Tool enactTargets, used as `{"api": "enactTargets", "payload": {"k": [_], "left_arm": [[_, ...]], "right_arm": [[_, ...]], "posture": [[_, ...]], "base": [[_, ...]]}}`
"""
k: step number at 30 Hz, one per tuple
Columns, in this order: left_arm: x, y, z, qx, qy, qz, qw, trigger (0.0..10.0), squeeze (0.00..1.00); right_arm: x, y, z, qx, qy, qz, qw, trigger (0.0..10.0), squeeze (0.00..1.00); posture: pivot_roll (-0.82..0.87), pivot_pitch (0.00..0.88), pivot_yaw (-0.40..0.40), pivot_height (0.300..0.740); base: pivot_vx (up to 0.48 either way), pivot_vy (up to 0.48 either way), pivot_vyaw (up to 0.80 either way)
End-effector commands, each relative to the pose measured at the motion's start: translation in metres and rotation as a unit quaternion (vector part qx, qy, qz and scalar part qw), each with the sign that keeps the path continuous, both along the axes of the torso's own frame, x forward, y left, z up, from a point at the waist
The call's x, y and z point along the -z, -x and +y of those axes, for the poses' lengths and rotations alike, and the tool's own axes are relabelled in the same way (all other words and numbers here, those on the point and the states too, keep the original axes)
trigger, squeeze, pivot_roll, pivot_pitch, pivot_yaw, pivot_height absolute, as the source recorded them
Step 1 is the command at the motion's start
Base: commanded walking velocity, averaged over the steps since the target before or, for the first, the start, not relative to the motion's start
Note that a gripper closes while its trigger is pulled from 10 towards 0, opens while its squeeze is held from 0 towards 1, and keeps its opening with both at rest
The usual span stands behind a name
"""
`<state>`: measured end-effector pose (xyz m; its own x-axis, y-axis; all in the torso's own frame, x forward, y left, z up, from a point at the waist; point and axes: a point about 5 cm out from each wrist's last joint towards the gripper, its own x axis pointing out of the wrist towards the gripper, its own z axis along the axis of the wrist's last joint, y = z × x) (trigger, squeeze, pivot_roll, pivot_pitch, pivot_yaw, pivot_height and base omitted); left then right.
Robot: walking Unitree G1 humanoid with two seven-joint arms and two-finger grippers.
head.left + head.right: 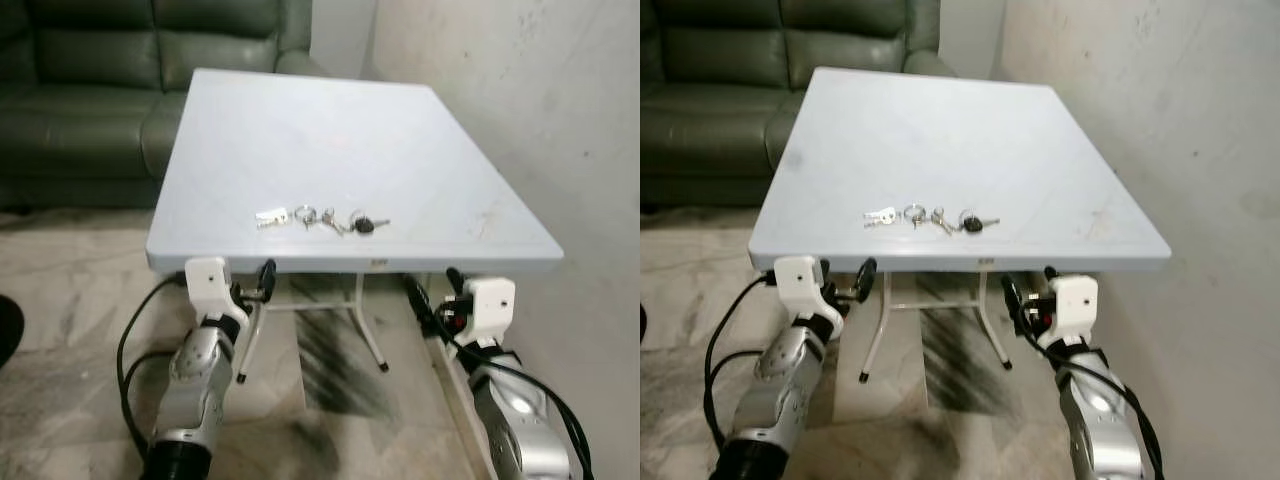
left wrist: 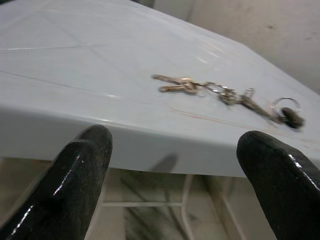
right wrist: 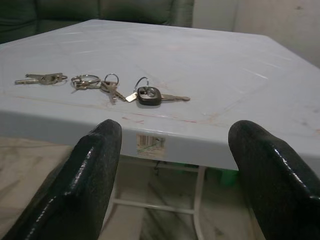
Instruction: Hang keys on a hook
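A bunch of keys (image 1: 322, 219) on linked rings, one key with a black head (image 3: 149, 95), lies flat near the front edge of a pale blue table (image 1: 330, 120). My left gripper (image 1: 252, 285) hangs just in front of that edge, left of the keys, with its fingers (image 2: 80, 175) open and nothing between them. On the other side, my right gripper (image 1: 436, 290) is also in front of the edge, right of the keys, open and empty. The right wrist view shows the keys (image 3: 107, 86) just beyond the edge, the black-headed one between its two fingers (image 3: 90, 170).
A dark green sofa (image 1: 90, 90) stands behind the table on the left. A bare plaster wall (image 1: 570, 130) runs close along the table's right side. White metal legs (image 1: 365, 320) stand under the table on a marble floor (image 1: 70, 300). A dark object (image 1: 6, 330) sits at the left edge.
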<state>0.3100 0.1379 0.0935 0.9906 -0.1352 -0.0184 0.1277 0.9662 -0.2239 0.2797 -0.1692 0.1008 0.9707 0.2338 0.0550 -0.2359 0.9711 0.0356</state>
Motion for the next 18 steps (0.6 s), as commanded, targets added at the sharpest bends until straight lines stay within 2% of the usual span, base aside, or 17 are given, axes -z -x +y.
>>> {"api": "enactTargets", "payload": {"k": [1, 10, 12, 18], "left_arm": [[-0.0008, 0.0003, -0.0011, 0.0, -0.005, 0.001, 1.0, 10.0, 0.0], [-0.0004, 0.0001, -0.0014, -0.001, -0.004, 0.002, 1.0, 10.0, 0.0], [-0.0038, 0.0008, -0.0021, 0.005, 0.005, -0.013, 1.0, 10.0, 0.0], [-0.0027, -0.0001, -0.0009, 0.002, -0.002, -0.006, 1.0, 10.0, 0.0]], "right_arm": [[-0.007, -0.001, 0.0009, -0.004, -0.002, -0.016, 1.0, 10.0, 0.0], [-0.0063, -0.001, 0.0026, -0.008, -0.002, -0.016, 1.0, 10.0, 0.0], [-0.0061, -0.0014, 0.0032, -0.011, -0.001, -0.017, 1.0, 10.0, 0.0], [-0.0057, -0.0012, 0.0062, -0.021, -0.001, -0.017, 1.0, 10.0, 0.0]], "posture": [[0.0, 0.047, -0.109, 0.74], [0.01, 0.039, -0.109, 0.74], [0.01, 0.037, -0.109, 0.74], [0.01, 0.026, -0.108, 0.74]], "base": [[0.0, 0.0, 0.0], [0.0, 0.0, 0.0], [0.0, 0.0, 0.0], [0.377, 0.0, 0.0]]}}
